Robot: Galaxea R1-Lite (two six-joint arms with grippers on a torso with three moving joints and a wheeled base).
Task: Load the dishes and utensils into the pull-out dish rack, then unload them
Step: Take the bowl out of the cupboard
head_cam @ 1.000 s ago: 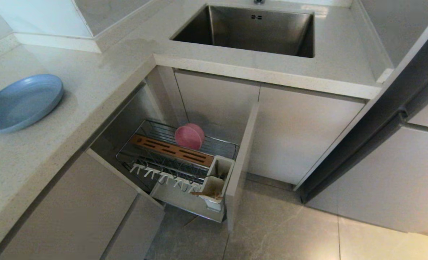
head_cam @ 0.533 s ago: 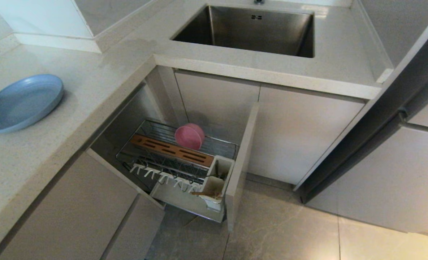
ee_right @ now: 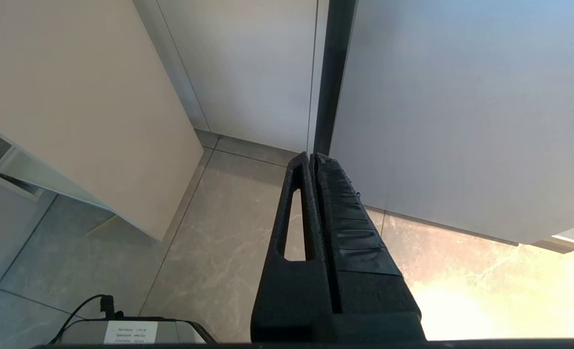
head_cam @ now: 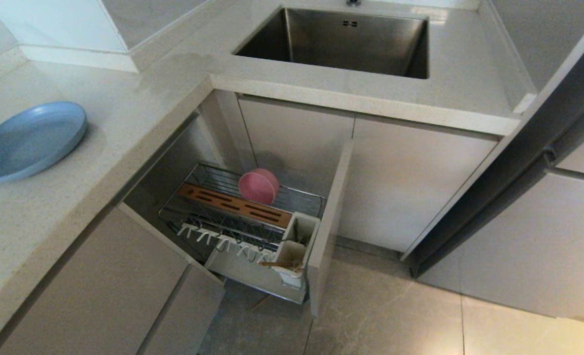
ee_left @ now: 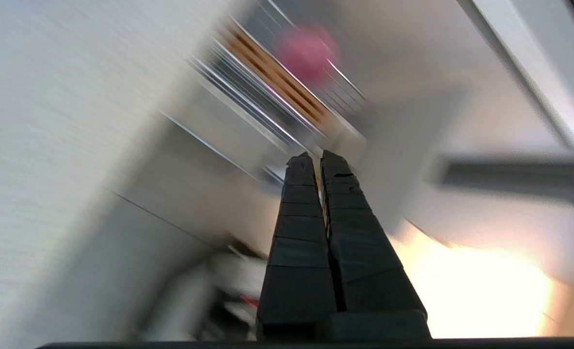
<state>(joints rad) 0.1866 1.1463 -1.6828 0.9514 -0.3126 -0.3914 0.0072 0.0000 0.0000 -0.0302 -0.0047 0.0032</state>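
The pull-out dish rack stands drawn out below the counter, with its wooden strip and white prongs. A pink bowl sits on its side at the rack's back. The ends of wooden chopsticks stick out of the white utensil cup. The light-blue plate lies on the counter at far left. My left gripper is shut and empty, short of the rack, with the bowl beyond it. My right gripper is shut, parked low over the floor. No spoon shows.
A steel sink is set in the counter behind the rack. The rack's beige front panel stands out over the tiled floor. Closed cabinet fronts run to the right. The robot's base shows under the right arm.
The head view shows nothing moved: plate, bowl and rack stay put, and neither arm enters it.
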